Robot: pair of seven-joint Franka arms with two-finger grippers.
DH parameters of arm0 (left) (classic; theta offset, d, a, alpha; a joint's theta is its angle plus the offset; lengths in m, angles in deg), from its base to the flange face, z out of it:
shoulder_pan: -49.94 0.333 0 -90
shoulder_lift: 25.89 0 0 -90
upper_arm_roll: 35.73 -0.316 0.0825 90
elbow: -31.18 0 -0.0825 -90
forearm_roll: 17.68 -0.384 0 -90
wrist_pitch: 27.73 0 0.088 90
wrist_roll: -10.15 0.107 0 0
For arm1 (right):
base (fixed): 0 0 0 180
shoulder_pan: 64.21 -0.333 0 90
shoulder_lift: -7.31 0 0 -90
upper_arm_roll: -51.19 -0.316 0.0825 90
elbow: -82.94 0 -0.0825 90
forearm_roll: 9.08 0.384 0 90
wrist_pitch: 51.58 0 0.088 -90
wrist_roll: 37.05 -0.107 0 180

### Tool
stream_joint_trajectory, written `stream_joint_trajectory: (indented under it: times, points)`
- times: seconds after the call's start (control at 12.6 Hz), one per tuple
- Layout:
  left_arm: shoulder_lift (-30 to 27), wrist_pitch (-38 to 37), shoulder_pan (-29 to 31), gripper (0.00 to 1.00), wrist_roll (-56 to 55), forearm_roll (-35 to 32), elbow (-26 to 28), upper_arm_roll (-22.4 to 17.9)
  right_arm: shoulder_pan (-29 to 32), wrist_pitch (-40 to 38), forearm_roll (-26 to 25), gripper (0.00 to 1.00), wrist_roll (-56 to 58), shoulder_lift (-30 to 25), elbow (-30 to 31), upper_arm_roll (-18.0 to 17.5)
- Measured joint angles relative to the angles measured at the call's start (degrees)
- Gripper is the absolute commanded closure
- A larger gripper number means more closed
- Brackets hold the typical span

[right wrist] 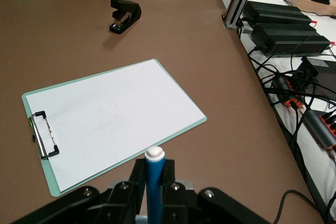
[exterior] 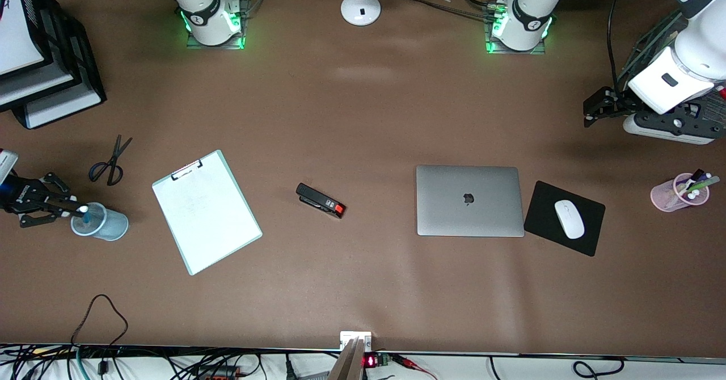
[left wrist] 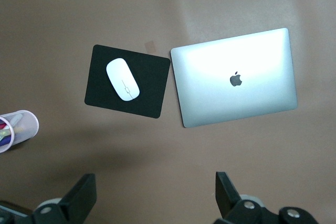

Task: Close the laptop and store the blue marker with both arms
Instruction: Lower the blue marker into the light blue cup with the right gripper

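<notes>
The laptop (exterior: 469, 201) lies shut on the table, silver lid up with the dark logo showing; the left wrist view looks down on this laptop (left wrist: 236, 77). My right gripper (exterior: 78, 210) is at the right arm's end of the table, shut on the blue marker (exterior: 85, 215). The marker leans, white end up, over the mouth of a pale blue cup (exterior: 110, 229). In the right wrist view the blue marker (right wrist: 154, 182) is clamped between the right gripper's (right wrist: 154, 169) fingers. My left gripper (exterior: 592, 109) hangs open and empty (left wrist: 156, 192) over bare table at the left arm's end.
A white clipboard (exterior: 205, 211) and a black stapler (exterior: 320, 201) lie between the cup and the laptop. Scissors (exterior: 110, 161) lie farther from the camera than the cup. Beside the laptop are a white mouse (exterior: 569, 219) on a black pad (exterior: 544, 212) and a pink pen cup (exterior: 678, 193).
</notes>
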Motion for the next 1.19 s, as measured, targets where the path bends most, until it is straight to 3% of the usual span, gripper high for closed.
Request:
stream_joint_trajectory:
  times: [1.19]
  points:
    - [0.0, 0.0, 0.0, 0.00, 0.0, 0.0, -0.1, 0.1, 1.8, 0.0, 1.7, 0.93, 4.2, 2.3, 0.0, 0.0]
